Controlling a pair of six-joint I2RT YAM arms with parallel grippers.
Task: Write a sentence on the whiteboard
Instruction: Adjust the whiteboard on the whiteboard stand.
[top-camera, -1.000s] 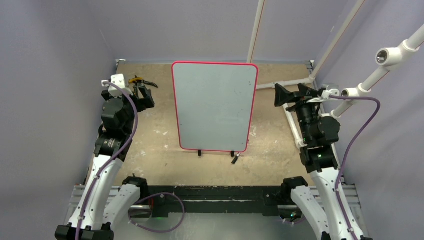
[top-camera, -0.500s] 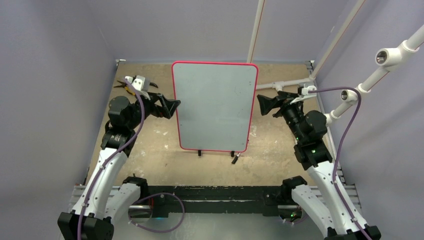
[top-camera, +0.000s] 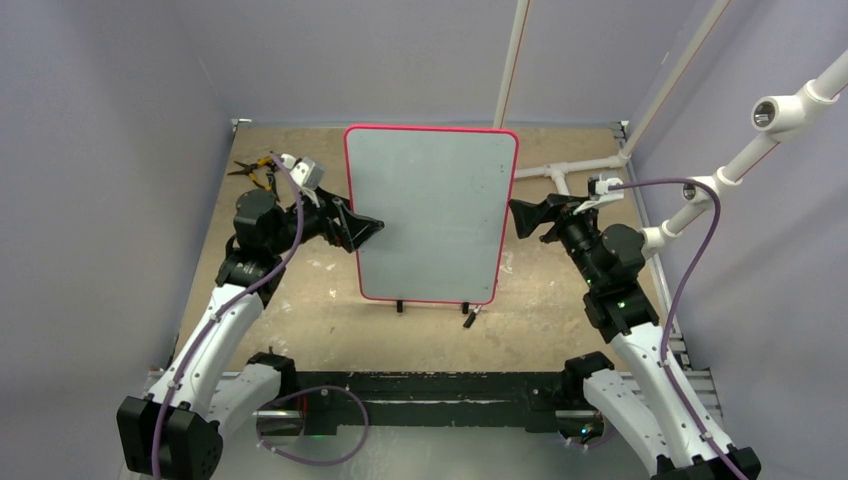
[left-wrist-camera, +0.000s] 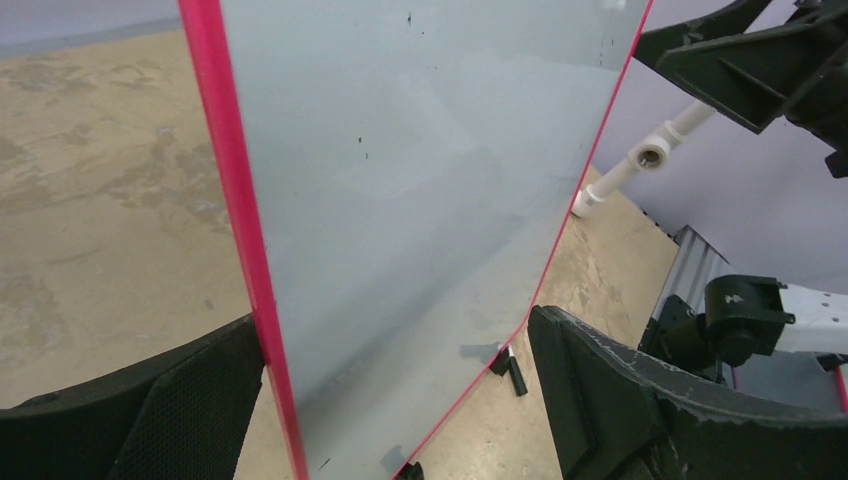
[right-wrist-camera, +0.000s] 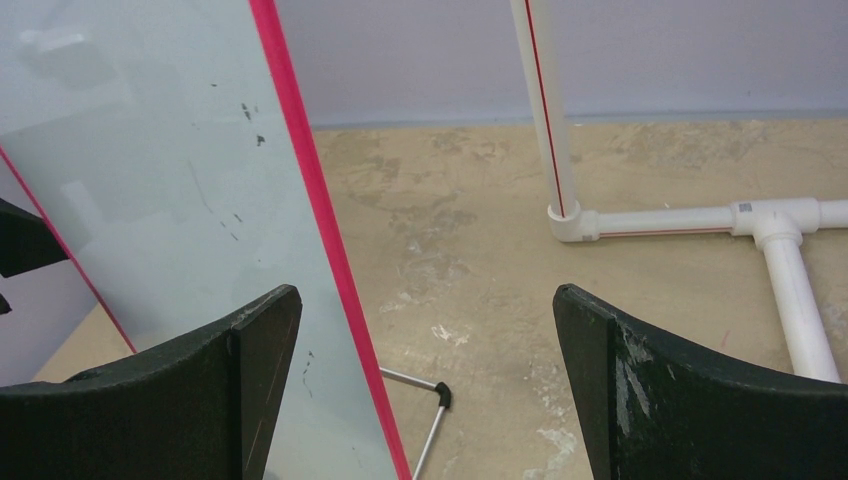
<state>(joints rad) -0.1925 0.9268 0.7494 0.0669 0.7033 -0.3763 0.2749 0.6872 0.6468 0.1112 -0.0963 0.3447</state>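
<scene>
The whiteboard (top-camera: 430, 200) stands upright mid-table, pale grey with a red-pink rim and small black feet. No sentence is in view on it, only a few dark specks. My left gripper (top-camera: 368, 231) is open around the board's left edge. In the left wrist view the red rim runs between the wide jaws of the left gripper (left-wrist-camera: 400, 395) across the whiteboard (left-wrist-camera: 420, 180). My right gripper (top-camera: 516, 219) is open at the board's right edge. In the right wrist view the whiteboard (right-wrist-camera: 150, 180) has its rim passing between the jaws of the right gripper (right-wrist-camera: 425, 385), nearer the left finger.
A small black pen-like piece (top-camera: 468, 318) lies by the board's right foot. Yellow-handled pliers (top-camera: 258, 168) lie at the back left. White pipe framing (top-camera: 572, 168) crosses the back right floor and rises there. The board's metal stand leg (right-wrist-camera: 432, 420) juts behind it. Walls close in on three sides.
Both arms swung inward: the left gripper came from beside the pliers to the board's left rim, and the right gripper moved left to the right rim. Both stayed open.
</scene>
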